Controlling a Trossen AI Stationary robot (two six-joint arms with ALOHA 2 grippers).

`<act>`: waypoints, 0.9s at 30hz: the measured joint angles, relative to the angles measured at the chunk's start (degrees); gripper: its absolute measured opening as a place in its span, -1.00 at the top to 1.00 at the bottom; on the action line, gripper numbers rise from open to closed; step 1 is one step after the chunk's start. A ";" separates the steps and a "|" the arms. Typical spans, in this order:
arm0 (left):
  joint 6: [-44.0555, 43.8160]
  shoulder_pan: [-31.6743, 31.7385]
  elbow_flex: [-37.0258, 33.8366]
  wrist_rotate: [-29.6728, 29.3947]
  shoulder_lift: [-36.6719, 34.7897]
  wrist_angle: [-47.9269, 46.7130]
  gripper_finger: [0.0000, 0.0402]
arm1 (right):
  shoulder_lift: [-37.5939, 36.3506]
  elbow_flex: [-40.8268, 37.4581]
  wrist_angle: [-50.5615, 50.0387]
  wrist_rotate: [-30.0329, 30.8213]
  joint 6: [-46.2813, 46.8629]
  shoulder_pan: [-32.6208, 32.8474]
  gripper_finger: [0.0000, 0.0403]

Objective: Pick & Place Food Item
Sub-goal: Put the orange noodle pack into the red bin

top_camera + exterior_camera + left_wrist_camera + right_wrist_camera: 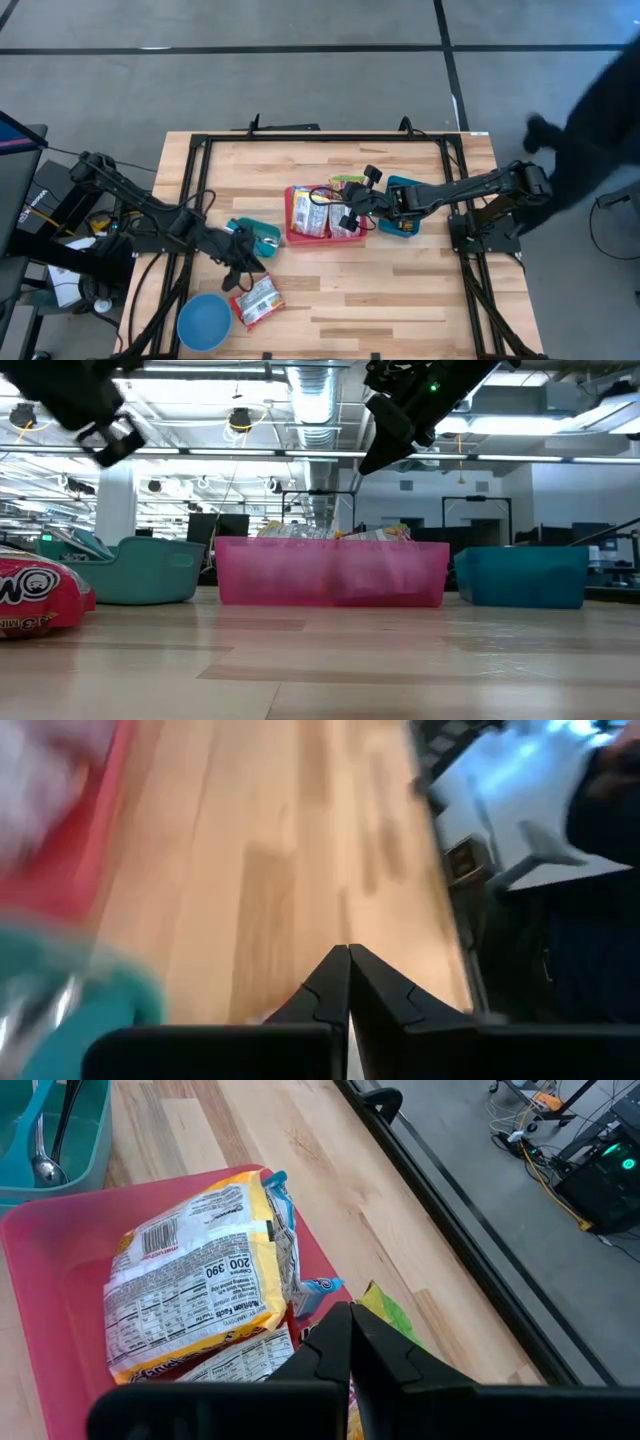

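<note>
Over at the lower left of the overhead shot there's a blue bowl [203,322] sitting near the table's [400,290] front edge, and just right of it lies a red snack pack [257,302] flat on the wood, also showing as the red packet at the far left of the low view [40,595]. The left gripper [243,262] hangs right above and between that pack and a teal bin [254,235] sitting just up from it; its fingers [330,988] are pressed together with nothing in them, and it isn't touching the pack as far as I can see. Moving to the middle, a pink bin [322,215] holds a couple of noodle packets [200,1280] with the nutrition label facing up, and a yellow-green packet [388,1312] in the bin sticks up over its far rim. The right gripper [352,208] is hovering over the pink bin's right side, jaws closed on nothing, and in the low view it sits well above the bin rim [385,422]. Just right of the pink bin there's a blue bin [403,208] under the right arm. At the far right edge a person in dark clothing [600,110] stands beside the table.
</note>
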 joint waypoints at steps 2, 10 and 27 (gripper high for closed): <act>-4.80 0.00 0.00 0.30 0.00 -4.11 1.00 | 0.00 0.00 0.00 0.01 0.00 -0.01 1.00; -19.96 0.00 0.00 7.48 0.00 -17.47 1.00 | 0.00 0.00 0.00 0.00 0.01 -0.01 1.00; -13.06 -5.04 0.00 9.34 6.04 -19.18 1.00 | 0.00 0.00 0.00 0.00 0.02 -0.02 1.00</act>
